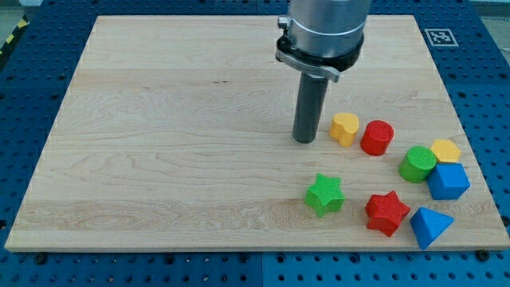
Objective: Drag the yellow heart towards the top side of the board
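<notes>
Tip (304, 140) rests just left of yellow heart (344, 128).

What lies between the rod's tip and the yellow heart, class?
Nothing: in the camera view, only a narrow strip of bare board separates my tip from the yellow heart, which sits just to the tip's right, beside the red cylinder.

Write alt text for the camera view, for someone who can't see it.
My tip rests on a wooden board, just to the view's left of the yellow heart, which sits beside a red cylinder. Toward the view's bottom right lie a green star, red star, green cylinder, a second yellow block and two blue blocks.
</notes>
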Motion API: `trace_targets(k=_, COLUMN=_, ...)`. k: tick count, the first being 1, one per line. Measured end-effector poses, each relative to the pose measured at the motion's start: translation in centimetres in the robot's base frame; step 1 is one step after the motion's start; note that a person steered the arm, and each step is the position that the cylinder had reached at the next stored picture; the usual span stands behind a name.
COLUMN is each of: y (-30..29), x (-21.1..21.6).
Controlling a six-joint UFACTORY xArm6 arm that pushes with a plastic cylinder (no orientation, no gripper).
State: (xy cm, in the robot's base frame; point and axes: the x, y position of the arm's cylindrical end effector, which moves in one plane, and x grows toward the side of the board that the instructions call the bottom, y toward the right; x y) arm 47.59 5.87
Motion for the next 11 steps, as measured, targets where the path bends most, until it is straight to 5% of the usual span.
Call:
trace_targets(k=5, y=6.4, x=4.1)
trace_targets(k=11, y=7.1, x=-6.0)
